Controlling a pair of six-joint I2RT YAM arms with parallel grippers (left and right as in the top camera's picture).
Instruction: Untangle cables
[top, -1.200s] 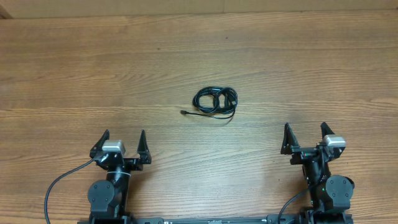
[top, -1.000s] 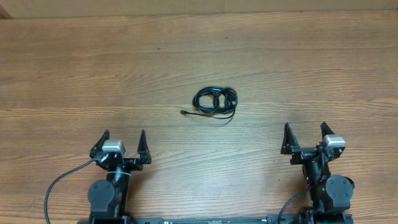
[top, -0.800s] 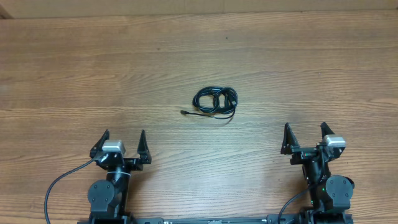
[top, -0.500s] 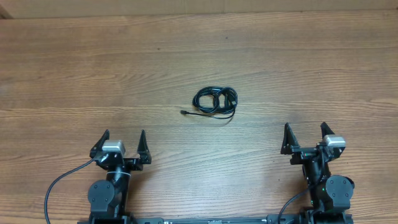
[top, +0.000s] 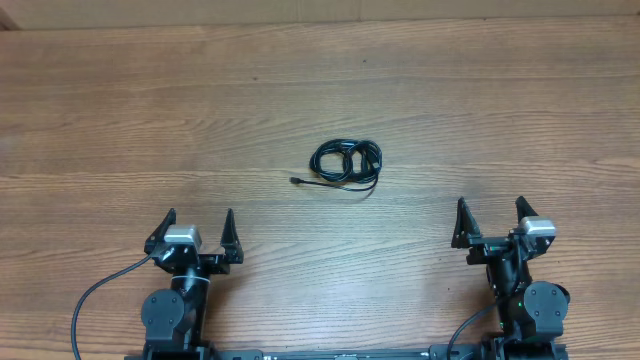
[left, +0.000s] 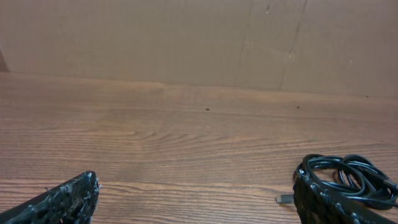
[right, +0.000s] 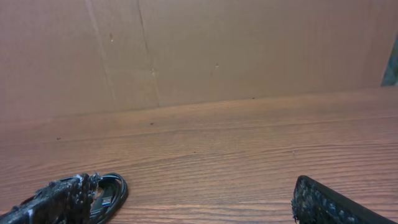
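1. Overhead: the small coiled bundle of thin black cables (top: 346, 163) is lying near the middle of the brown wood-grain table (top: 150, 100). One metal-tipped plug end (top: 297, 181) is trailing out on its left side. The bundle is sitting ahead of both arms and between them, well apart from each, probably so that either one can reach it.
2. Overhead: the black two-finger left gripper (top: 198, 218) and the matching black right gripper (top: 490, 208) are sitting at the near edge. Both are pointing forward with jaws spread wide and nothing between them. This looks like a ready pose, with the untangling not yet begun.
3. Left wrist: the left gripper (left: 198, 190) is showing its rough black fingertips (left: 68, 199) far apart over bare wood. The cables (left: 348, 174) are lying ahead and to the right, partly behind the right-hand finger. The loops are overlapping too tightly to say how many cords there are.
4. Right wrist: the right gripper (right: 186, 196) is also gaping and holding nothing. An edge of the cables (right: 115, 190) is peeking out beside its left-hand finger.
5. Surface and room: the table is looking flat and bare around the bundle. A plain brown cardboard wall (right: 249, 43) is closing off its far side.
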